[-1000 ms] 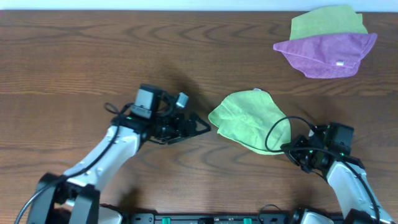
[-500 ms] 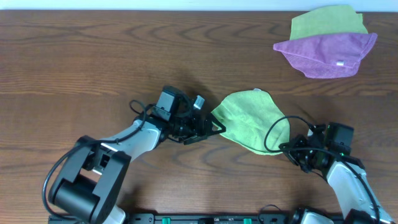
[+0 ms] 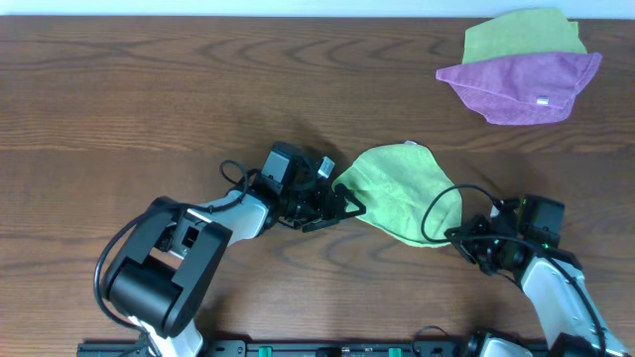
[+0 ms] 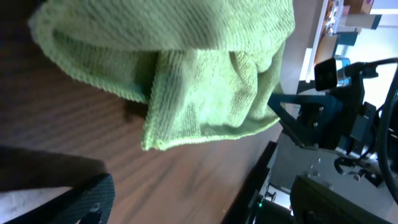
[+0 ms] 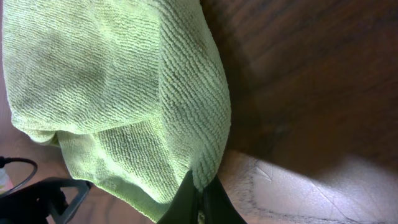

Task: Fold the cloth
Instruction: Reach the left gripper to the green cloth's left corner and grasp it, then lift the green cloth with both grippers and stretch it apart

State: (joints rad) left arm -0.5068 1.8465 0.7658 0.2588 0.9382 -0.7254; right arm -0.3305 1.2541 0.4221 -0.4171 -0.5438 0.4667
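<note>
The lime-green cloth (image 3: pixel 402 188) lies crumpled and partly doubled over on the wooden table, right of centre. My left gripper (image 3: pixel 345 205) is open at its left edge. In the left wrist view the cloth (image 4: pixel 186 68) lies ahead of the left gripper (image 4: pixel 205 205), with bare table between the wide-apart fingers (image 4: pixel 84 202). My right gripper (image 3: pixel 466 243) is shut on the cloth's lower right corner. In the right wrist view a fold of the cloth (image 5: pixel 112 93) is pinched in the right gripper (image 5: pixel 200 200).
A purple cloth (image 3: pixel 521 84) with a white tag lies at the back right, on top of another green cloth (image 3: pixel 521 38). A black cable loop (image 3: pixel 442 213) from the right arm hangs over the cloth's right side.
My left arm has reached to the right, bringing its open gripper from just left of the cloth up to the cloth's left edge. The right gripper and the cloth have stayed put.
</note>
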